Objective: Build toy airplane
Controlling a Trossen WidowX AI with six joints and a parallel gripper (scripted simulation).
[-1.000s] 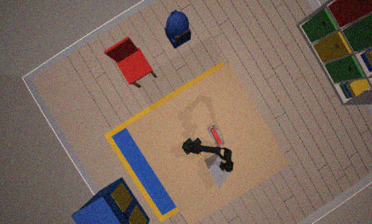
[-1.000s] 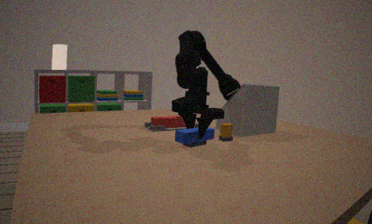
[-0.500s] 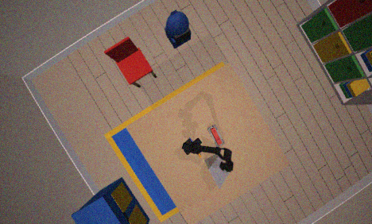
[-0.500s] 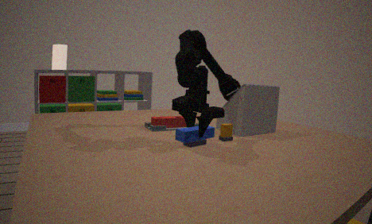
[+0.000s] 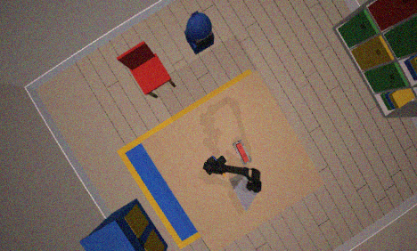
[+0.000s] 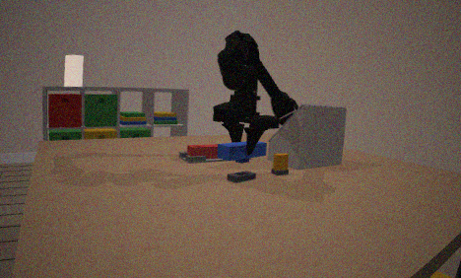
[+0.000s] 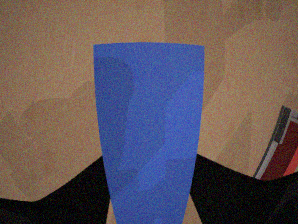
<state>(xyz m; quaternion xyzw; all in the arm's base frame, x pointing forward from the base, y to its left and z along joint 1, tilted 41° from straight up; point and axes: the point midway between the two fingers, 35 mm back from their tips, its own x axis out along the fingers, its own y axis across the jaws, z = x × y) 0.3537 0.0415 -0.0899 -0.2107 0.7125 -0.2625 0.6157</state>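
Observation:
The blue wing (image 6: pixel 227 152) (image 7: pixel 150 100) is held between the fingers of my gripper (image 6: pixel 243 147) (image 7: pixel 147 157), level, with its tab pointing down. It hangs in the air above a small dark holder (image 6: pixel 241 176) that stands empty on the table. The red fuselage (image 5: pixel 242 152) (image 6: pixel 199 151) (image 7: pixel 281 152) lies in the grey jig (image 6: pixel 196 160) (image 7: pixel 284 117), beyond the wing in the exterior view; whether it is fully down is too small to tell. The yellow tail fin (image 6: pixel 281 161) stands upright in its own dark holder (image 6: pixel 280 172), right of the empty one.
A grey slanted block (image 5: pixel 245 196) (image 6: pixel 324 138) stands on the table behind the tail fin, near the arm's base. A blue strip (image 5: pixel 161 191) runs along one table edge. A shelf (image 6: pixel 178 108), a red chair (image 5: pixel 151 73) and other furniture stand off the table.

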